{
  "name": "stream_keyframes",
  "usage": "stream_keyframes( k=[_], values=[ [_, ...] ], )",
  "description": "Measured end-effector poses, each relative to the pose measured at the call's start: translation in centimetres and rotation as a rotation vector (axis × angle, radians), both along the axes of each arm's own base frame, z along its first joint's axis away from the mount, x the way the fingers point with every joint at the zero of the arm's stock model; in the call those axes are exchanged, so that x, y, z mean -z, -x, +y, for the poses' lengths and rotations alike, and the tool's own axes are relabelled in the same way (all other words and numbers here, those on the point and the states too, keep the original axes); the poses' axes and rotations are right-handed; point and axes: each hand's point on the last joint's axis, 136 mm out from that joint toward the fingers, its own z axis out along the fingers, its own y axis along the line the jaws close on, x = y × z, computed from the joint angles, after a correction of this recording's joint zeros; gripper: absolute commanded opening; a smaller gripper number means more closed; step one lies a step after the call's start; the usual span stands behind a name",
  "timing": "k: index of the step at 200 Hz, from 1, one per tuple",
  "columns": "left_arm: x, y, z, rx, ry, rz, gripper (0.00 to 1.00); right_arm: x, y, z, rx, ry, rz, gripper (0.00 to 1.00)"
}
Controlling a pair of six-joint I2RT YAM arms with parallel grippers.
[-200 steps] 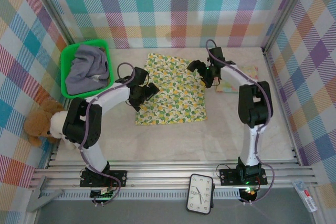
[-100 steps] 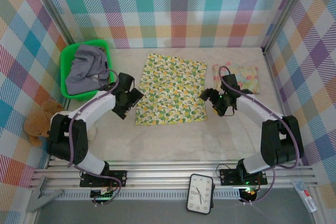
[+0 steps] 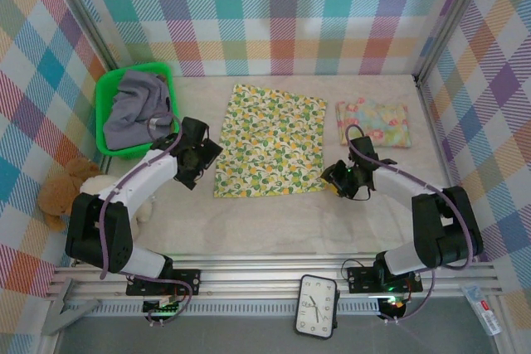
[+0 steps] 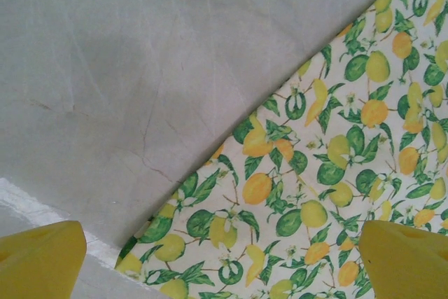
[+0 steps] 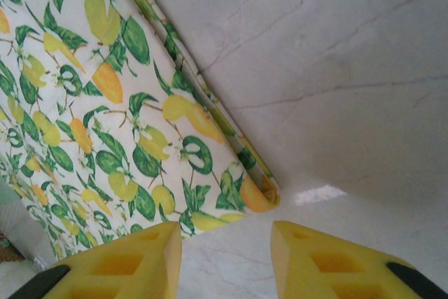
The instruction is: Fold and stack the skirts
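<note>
Here both jaws stand apart beside the lemon skirt [image 3: 270, 140], green basket [image 3: 101, 118] left

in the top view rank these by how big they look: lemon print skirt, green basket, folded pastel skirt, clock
1. lemon print skirt
2. green basket
3. folded pastel skirt
4. clock, only a little smaller in looks. It may sit nearer the camera, so its true size against the pastel skirt is unsure.
</note>
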Motion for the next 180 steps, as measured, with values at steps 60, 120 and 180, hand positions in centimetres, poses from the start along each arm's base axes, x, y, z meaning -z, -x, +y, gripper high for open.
stream_keyframes(
  k=[60,120,180],
  values=[
    [0.4,0.3,0.0,-0.002,0.003,0.012,1.00,1.2,0.1,0.1,-0.006,0.011,0.024,0.39],
    [0.6,0.3,0.0,0.000,0.003,0.021,1.00,2.2,0.4,0.5,-0.036,0.004,0.047,0.35],
    [0.7,0.4,-0.1,0.002,0.007,0.023,1.00,1.4,-0.6,1.6,-0.064,-0.033,-0.015,0.34]
  ],
)
